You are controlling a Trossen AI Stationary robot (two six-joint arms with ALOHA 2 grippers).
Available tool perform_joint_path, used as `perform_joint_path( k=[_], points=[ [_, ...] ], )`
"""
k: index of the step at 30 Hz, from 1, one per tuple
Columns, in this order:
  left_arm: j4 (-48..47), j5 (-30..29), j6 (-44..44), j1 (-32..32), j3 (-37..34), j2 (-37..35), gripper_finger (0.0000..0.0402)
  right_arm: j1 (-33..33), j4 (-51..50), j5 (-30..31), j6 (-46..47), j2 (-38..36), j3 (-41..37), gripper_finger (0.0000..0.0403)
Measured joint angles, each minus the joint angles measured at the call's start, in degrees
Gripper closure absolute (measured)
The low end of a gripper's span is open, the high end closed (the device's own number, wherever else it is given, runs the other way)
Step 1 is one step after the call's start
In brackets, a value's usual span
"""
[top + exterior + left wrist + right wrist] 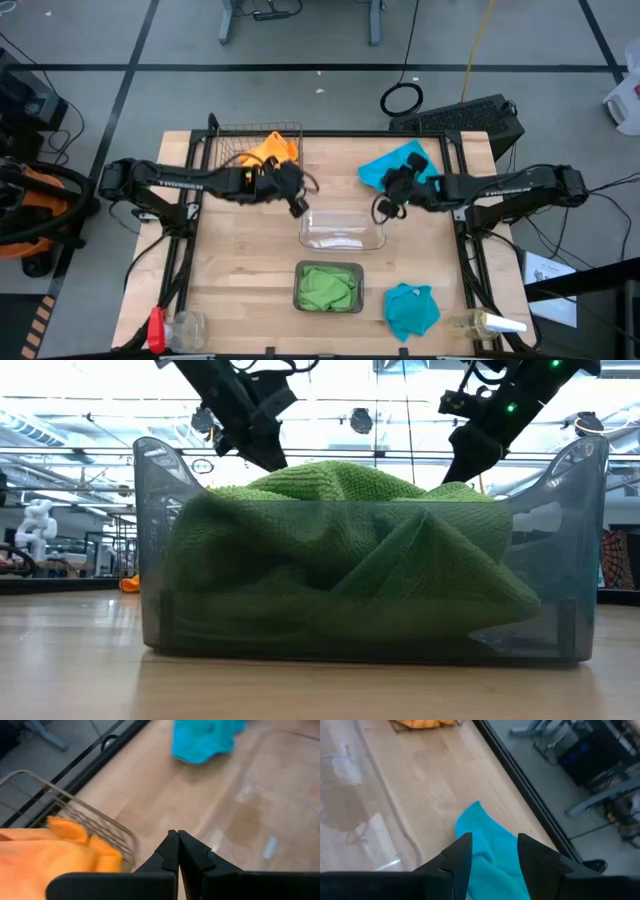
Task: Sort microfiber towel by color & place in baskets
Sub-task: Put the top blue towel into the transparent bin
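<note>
Resting on a pale wooden table (pixel 250 290), the clear tray (pixel 342 229) sits mid-table, with the grey tray (pixel 328 287) of green towels (pixel 327 285) in front, the wire basket (pixel 225 145) of orange towels (pixel 272 150) behind-left, one teal towel (pixel 400 163) behind-right and another (pixel 411 309) front-right. The left pincer (pixel 297 208) hovers at the clear tray's left corner, fingers pressed together, empty. The right pincer (pixel 492 852) hangs fingers apart over the far teal towel, holding nothing; grey floor and cables surround the table.

Orange-yellow towels (pixel 270 150) fill the brown wire basket (pixel 225 140); green towels (pixel 326 287) sit in the grey tray (pixel 298 300) — teal-blue towel (pixel 395 165) beneath the black right claw (pixel 383 209), another (pixel 411 309) on pale wood bench (pixel 240 280).
</note>
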Motion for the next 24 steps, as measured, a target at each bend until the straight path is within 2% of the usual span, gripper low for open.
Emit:
perform_joint_path(
  k=[6,10,14,17,24],
  points=[
    [1.7,-6.9,-2.4,-8.2,-1.8,0.0,0.0393,-11.1,-1.0,-11.0,-3.0,-2.7,0.0,0.0257],
    [7.7,-7.7,-3.0,-11.6,-5.6,0.0,0.0393,-18.7,-2.3,-19.5,-6.5,-1.2,0.0,0.0227],
    [12.8,-7.9,-3.3,-14.1,-9.1,0.0,0.0393,-24.3,-6.1,-21.2,-12.0,-0.6,0.0,0.0175],
    [13.3,-7.8,-3.0,-15.0,-9.8,0.1,0.0393,-26.8,-6.4,-22.0,-16.8,-0.7,0.0,0.0148],
    [14.0,-7.8,-1.5,-14.5,-9.8,0.0,0.0393,-30.0,-6.8,-24.2,-28.3,1.2,0.0,0.0136]
  ],
)
